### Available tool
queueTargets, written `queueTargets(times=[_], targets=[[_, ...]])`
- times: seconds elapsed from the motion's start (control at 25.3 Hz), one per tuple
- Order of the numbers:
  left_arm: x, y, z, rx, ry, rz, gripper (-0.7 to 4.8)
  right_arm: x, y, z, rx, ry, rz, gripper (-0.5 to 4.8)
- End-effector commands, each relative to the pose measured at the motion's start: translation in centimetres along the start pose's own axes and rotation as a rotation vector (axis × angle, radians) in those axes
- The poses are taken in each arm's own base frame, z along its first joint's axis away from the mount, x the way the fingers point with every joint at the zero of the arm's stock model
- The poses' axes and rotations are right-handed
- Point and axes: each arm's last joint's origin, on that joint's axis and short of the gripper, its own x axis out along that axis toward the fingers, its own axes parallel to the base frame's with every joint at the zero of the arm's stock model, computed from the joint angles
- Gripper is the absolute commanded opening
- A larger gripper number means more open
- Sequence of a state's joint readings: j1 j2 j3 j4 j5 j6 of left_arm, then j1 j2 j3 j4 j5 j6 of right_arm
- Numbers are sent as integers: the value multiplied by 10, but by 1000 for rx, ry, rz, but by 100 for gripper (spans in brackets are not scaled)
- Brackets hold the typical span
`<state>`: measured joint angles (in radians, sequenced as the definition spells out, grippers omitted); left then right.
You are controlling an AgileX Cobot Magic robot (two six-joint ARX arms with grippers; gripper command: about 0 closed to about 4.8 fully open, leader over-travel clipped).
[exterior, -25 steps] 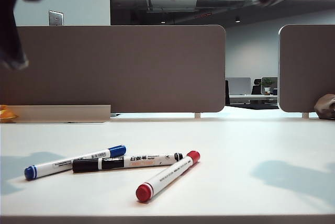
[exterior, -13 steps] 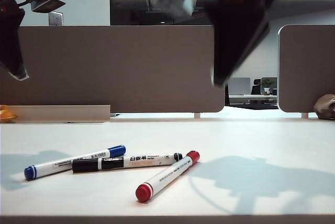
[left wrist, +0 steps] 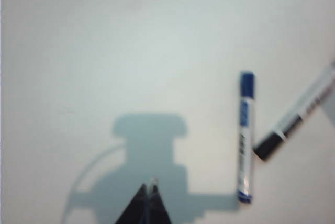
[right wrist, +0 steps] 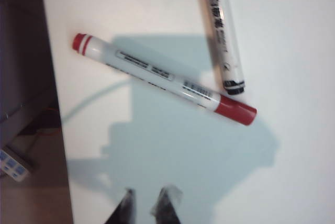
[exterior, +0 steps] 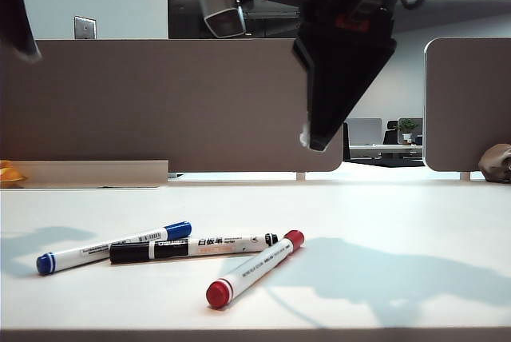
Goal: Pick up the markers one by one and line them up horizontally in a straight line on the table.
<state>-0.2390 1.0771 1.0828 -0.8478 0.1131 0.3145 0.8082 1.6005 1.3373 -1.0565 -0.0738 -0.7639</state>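
Exterior view: three markers lie on the white worktop (exterior: 415,222), none lined up. The blue marker (exterior: 112,248) and the red marker (exterior: 254,270) each slant up toward the right, the red more steeply; the black marker (exterior: 192,247) lies nearly level between them, its tip touching the red cap. The right hand (right wrist: 148,202) hovers above them, fingers slightly parted and empty. The left hand (left wrist: 151,192) is clenched, empty, high above the worktop.
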Motion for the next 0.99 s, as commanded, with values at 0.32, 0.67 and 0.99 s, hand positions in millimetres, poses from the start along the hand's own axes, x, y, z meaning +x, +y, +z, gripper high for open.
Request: queueTargets(times=[0.32, 0.67, 0.99], targets=[[-55, 6, -9, -131, -184, 40, -6, 32, 10, 18, -298, 48, 96, 118], [-69, 2, -12, -207, -251, 50, -6, 59, 17, 36, -382, 82, 92, 224], [-72, 1, -14, -208, -246, 45, -6, 64, 16, 39, -466, 95, 58, 225]])
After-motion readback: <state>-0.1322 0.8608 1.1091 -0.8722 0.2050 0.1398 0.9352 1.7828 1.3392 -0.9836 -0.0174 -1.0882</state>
